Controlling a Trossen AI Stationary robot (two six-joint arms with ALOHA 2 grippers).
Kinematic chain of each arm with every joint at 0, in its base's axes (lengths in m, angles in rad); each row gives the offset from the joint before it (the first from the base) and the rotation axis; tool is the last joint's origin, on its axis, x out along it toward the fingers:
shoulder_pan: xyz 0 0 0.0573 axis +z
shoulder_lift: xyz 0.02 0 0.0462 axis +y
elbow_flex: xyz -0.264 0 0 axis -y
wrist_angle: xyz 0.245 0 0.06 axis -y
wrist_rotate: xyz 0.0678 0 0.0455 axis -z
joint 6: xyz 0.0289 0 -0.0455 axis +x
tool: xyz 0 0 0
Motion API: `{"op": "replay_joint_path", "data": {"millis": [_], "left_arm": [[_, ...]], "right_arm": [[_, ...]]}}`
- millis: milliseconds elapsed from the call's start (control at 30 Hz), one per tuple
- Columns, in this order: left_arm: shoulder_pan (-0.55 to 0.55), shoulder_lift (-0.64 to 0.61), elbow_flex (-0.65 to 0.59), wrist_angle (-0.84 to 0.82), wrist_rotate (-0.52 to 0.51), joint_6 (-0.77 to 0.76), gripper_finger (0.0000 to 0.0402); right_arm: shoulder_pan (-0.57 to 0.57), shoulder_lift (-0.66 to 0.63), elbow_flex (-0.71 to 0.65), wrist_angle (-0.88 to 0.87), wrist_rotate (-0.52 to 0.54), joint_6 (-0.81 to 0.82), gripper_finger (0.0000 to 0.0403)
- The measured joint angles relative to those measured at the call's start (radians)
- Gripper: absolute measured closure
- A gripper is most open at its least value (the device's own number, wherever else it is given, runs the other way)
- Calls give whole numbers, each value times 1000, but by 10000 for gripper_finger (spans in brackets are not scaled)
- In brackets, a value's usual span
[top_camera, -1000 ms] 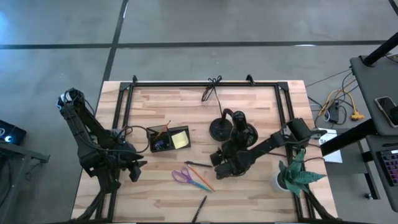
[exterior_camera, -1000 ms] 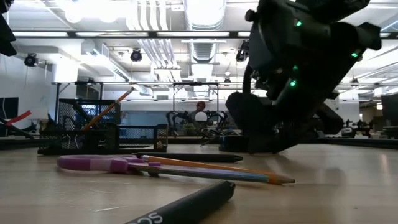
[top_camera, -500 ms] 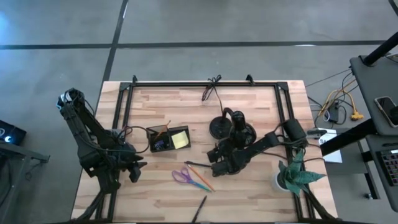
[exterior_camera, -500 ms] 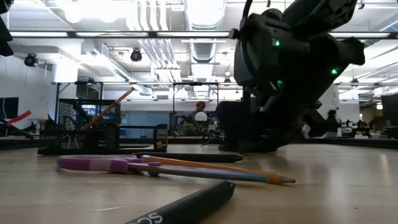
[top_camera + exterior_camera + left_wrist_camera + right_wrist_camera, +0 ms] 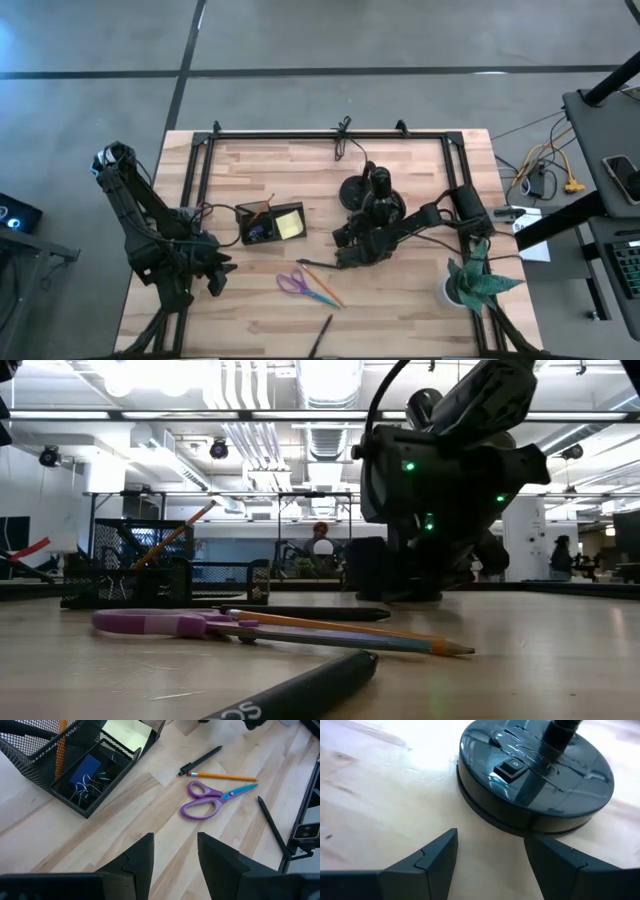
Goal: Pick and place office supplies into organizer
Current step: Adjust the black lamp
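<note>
The black mesh organizer (image 5: 262, 224) stands left of the table's middle, with a yellow sticky-note pad (image 5: 291, 225) and an orange pencil (image 5: 61, 740) in it. Purple-handled scissors (image 5: 294, 283), an orange pencil (image 5: 322, 288) and a black pen (image 5: 318, 263) lie flat on the wood nearer the front, and another pen (image 5: 320, 336) lies at the front edge. My right gripper (image 5: 345, 242) is open and low over the table, its fingers just short of the black lamp's base (image 5: 535, 775). My left gripper (image 5: 218, 268) hangs open to the left of the organizer, above bare wood (image 5: 175, 845).
The black lamp (image 5: 357, 190) and its cord (image 5: 345, 140) stand behind my right gripper. A green plant in a white pot (image 5: 470, 285) sits at the right front corner. A black frame (image 5: 330, 133) runs along the far and side edges.
My right gripper has gone toward the table's left and far edges, sunk a little and turned toward the lamp's base, staying open. The lamp's base now stands slightly nearer the far edge, and its cord lies differently. My left arm has kept still.
</note>
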Motion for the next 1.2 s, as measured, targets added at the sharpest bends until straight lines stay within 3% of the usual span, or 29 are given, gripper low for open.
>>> {"op": "replay_joint_path", "data": {"millis": [167, 1200], "left_arm": [[0, 0, 0, 16, 0, 0, 269], [0, 0, 0, 22, 5, 7, 269]], "right_arm": [[-35, -1, 0, 0, 5, -81, 179], [-207, -5, -2, -97, 49, -115, 179]]}}
